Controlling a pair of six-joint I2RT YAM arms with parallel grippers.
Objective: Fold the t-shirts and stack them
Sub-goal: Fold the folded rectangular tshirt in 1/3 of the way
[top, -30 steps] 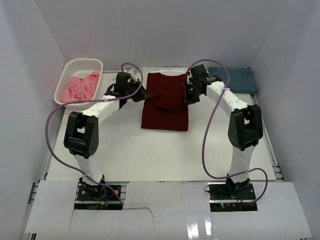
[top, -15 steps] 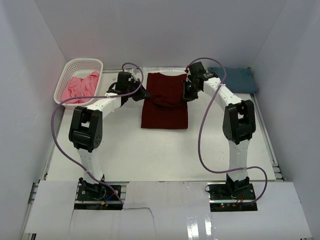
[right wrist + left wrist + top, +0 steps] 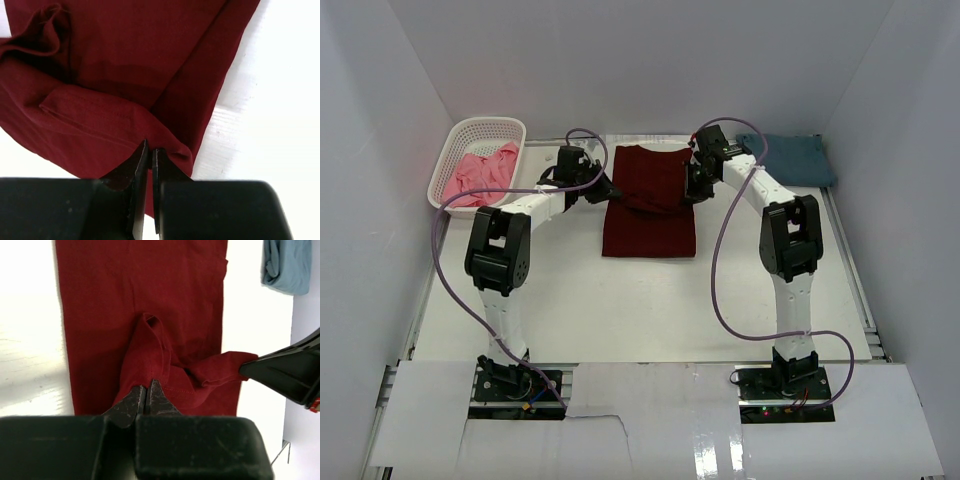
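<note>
Left gripper (image 3: 146, 394) and right gripper (image 3: 150, 150) are both staying pinched on the lifted edge of the maroon t-shirt (image 3: 650, 228), easing it slightly farther across the shirt lying mid-table (image 3: 620, 300); the fold is advancing.

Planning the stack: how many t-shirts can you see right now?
3: maroon t-shirt mid-table, pink t-shirt in the basket, slate-blue t-shirt far right. More could hide under the pink one.

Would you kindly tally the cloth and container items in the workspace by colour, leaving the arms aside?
Maroon t-shirt: 1
Slate-blue t-shirt: 1
Pink t-shirt: 1
White basket: 1
Total: 4
</note>
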